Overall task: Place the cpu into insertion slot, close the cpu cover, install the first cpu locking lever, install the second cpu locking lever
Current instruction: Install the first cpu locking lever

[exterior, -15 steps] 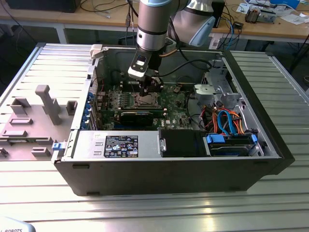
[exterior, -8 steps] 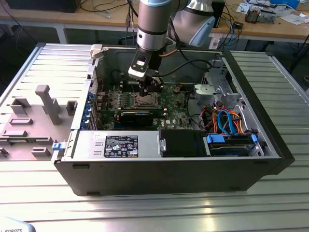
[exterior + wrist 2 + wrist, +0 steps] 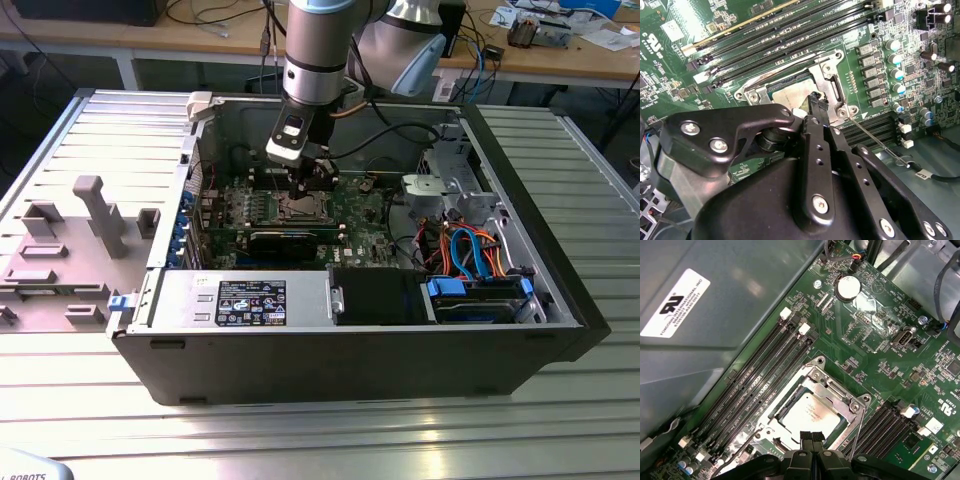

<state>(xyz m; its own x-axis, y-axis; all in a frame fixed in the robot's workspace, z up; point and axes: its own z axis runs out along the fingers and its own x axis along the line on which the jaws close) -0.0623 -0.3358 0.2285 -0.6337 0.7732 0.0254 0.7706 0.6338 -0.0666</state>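
Reaching into the open computer case (image 3: 350, 360) on the ribbed metal table (image 3: 300, 440), the arm hangs over the green circuit board (image 3: 880, 355). The gripper (image 3: 305, 182) sits just above the insertion slot (image 3: 769, 431), near the board's middle. In the first wrist view, the cpu cover (image 3: 832, 387) lies down over the slot as a silvery frame. The cpu (image 3: 807, 412) is seated inside, its flat top showing through the frame. Claw tips (image 3: 811, 436) are pressed together with nothing visible between them, over the cpu's edge. A thin wire lever (image 3: 858, 422) runs beside the cover; latched or not, cannot tell.
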